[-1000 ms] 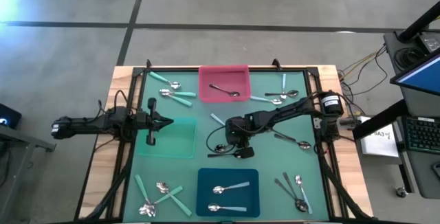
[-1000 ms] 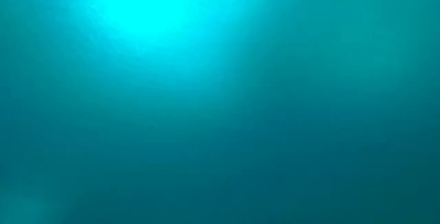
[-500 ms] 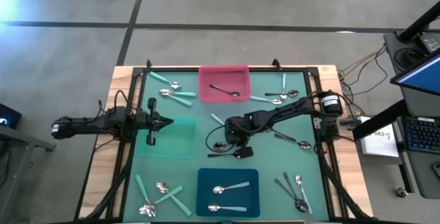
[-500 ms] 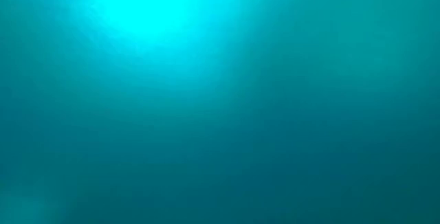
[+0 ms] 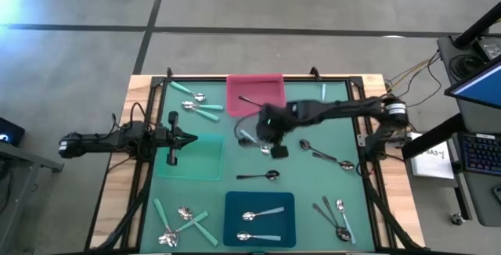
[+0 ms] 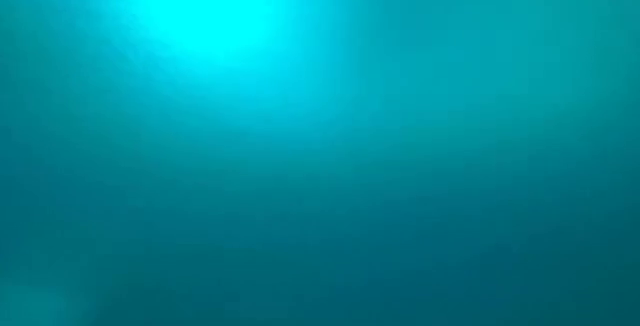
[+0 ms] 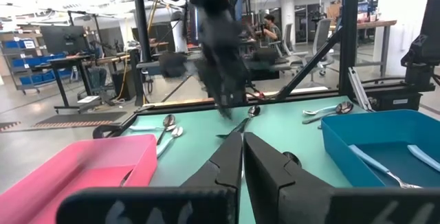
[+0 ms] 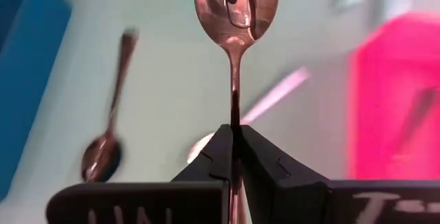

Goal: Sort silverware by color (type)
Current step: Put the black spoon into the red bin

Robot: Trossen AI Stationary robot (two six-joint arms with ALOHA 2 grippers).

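Metal spoon point(image 8: 236, 18) is pinched by its handle in your right gripper point(image 8: 234, 138), bowl pointing straight ahead. It hangs, apparently, just beside the pink tray point(image 5: 254, 87). Your left gripper point(image 5: 188, 138) waits shut, empty.

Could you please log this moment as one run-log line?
right gripper: jaws shut on plain metal spoon, near pink tray | left gripper: shut, over green tray
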